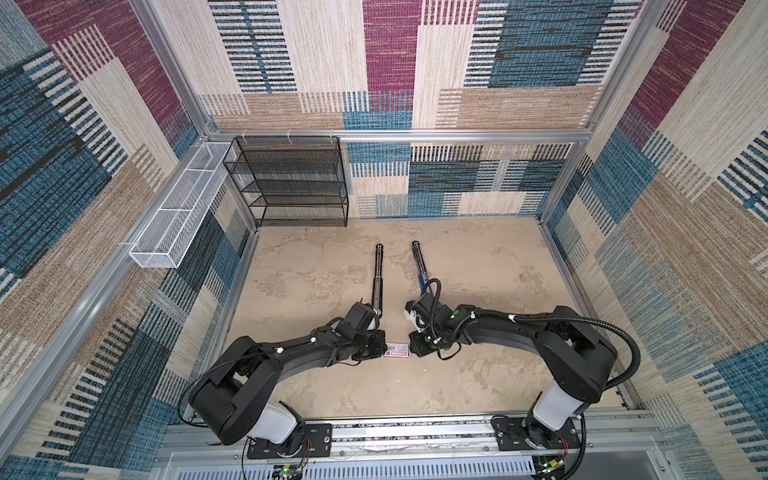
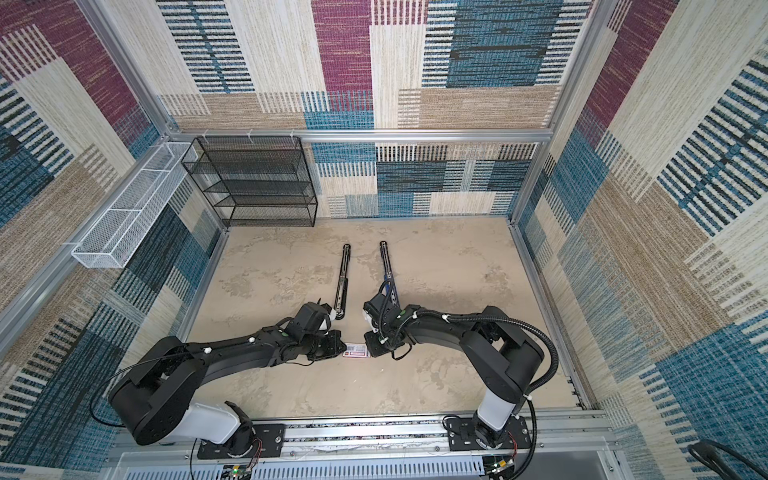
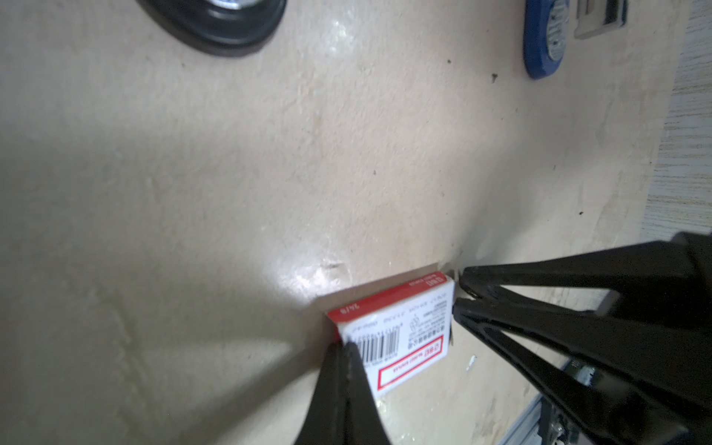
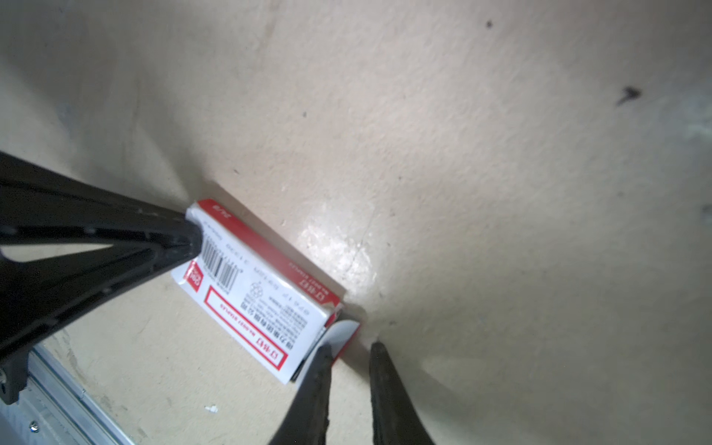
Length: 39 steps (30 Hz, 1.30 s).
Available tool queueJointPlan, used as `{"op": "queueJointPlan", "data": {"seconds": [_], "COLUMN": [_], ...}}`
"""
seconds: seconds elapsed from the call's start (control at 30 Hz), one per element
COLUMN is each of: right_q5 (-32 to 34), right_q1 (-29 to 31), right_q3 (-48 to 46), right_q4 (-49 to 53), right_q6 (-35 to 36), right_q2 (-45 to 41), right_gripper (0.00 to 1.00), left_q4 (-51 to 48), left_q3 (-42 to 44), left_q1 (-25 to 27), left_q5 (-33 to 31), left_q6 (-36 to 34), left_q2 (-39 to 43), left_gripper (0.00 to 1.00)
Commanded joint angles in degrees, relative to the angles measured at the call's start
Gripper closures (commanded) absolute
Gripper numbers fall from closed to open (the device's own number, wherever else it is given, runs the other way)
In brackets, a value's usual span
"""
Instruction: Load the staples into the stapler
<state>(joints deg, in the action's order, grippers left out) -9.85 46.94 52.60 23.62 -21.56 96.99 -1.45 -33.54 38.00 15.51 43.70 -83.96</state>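
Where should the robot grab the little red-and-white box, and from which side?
Probably across its long edges near the middle, coming down from above. The staple box lies flat on the table, thin and wide, and its flap end looks open and floppy.

Left arm (image 1: 270,365) and right arm (image 1: 519,328): bent at the elbow, reaching inward in both top views, wrists low and facing each other near the middle. Left gripper (image 3: 341,348): jaws pressed fully together, tips pointing down. Right gripper (image 4: 352,346): jaws parted by a narrow gap, tips low, close opposite the left gripper.
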Motion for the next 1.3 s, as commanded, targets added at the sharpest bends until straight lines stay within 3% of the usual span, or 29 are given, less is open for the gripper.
{"op": "queueJointPlan", "data": {"seconds": [0.0,0.4,0.63,0.8,1.0,1.27], "right_q5": [6.68,-3.06,-3.42,-2.9,-1.08,-2.57], "right_q1": [-0.06,0.01,0.51,0.54,0.54,0.61], "right_q3": [0.05,2.6,2.33,2.19,1.05,0.22], "right_q4": [5.37,0.68,-0.06,0.64,2.11,0.68], "right_q6": [0.92,-3.11,-3.49,-3.68,-3.15,-3.9], "right_q2": [0.3,-2.93,-0.91,0.96,0.14,-0.31], "right_gripper": [0.77,0.53,0.45,0.52,0.74,0.85], "left_q4": [-0.97,-1.05,-0.75,-0.82,-1.18,-1.09], "left_q3": [0.23,0.3,0.32,0.4,0.36,0.32], "left_q1": [-0.03,-0.03,-0.03,-0.03,-0.03,-0.03], "left_q5": [-0.83,-0.65,-0.57,-0.57,-0.74,-0.72], "left_q6": [0.17,0.13,0.24,0.24,0.15,0.2], "left_q2": [-0.24,0.03,-0.06,-0.06,0.3,0.29], "left_gripper": [1.0,1.0,1.0,1.0,1.0,1.0]}}
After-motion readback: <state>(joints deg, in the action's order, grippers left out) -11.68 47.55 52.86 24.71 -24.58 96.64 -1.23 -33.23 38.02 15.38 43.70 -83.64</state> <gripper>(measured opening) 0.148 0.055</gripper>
